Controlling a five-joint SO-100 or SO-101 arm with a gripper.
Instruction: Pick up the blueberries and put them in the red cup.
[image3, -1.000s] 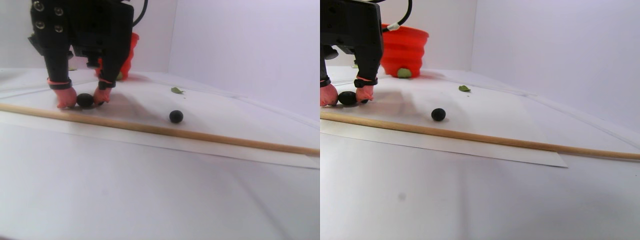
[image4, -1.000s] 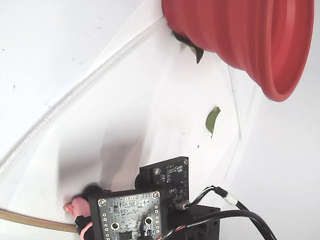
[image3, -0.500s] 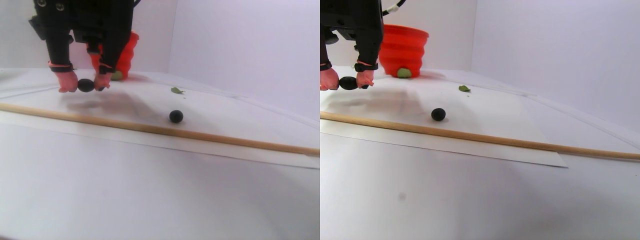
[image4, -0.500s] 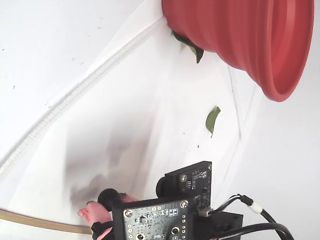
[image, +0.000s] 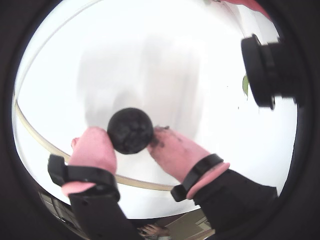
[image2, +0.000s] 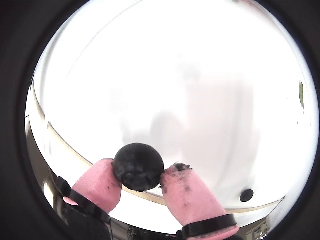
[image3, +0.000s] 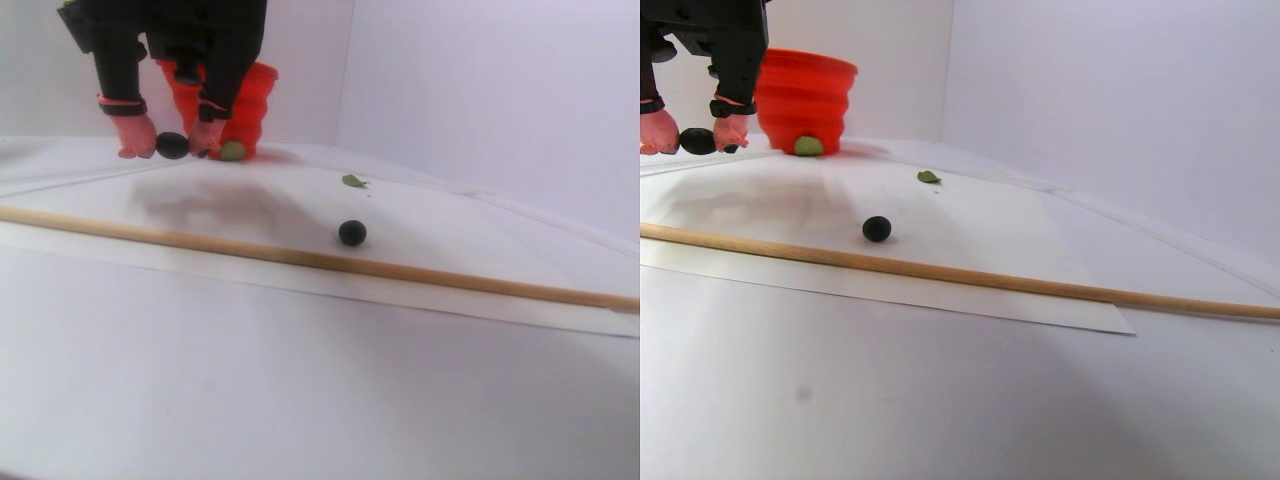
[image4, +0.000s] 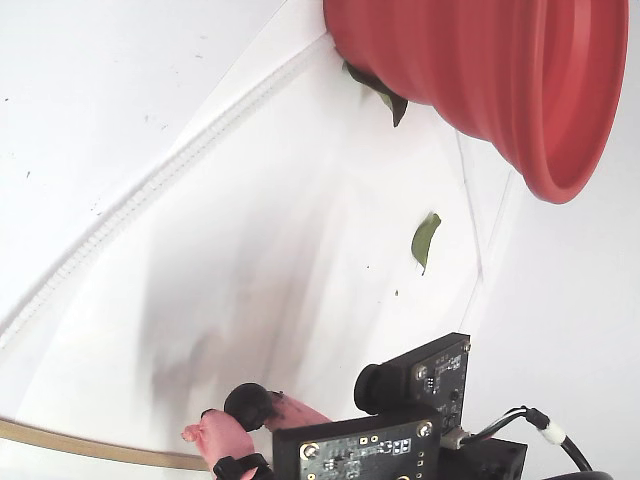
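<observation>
One red cup (image3: 232, 95) dominates the scene: ridged sides, thick rim, standing at the back of the white counter (image3: 300, 400); in the fixed view its rim (image4: 560, 150) sits top right. A green leaf is tucked at its base, another leaf (image4: 424, 240) lies loose btwn cup and arm. A long wooden dowel (image3: 330, 262) runs across the counter in front.

The fingers (image: 131, 145), pink-tipped, are closed most of the way, pinching one blueberry (image: 130, 130) from both sides; both wrist views show the ball clamped and clear of the counter w/ its shadow below. The stereo pair view puts the held berry (image3: 172, 145) just left of the cup, near base height, i.e. well below the rim.

Key relation, as I judge it: cup stands well away from the fingers and its mouth is above them, so the next move needs up first, then over the rim.

A 2nd blueberry (image3: 352, 233) rests on the counter just behind the dowel, well apart from the fingers. Other berries not in view.
</observation>
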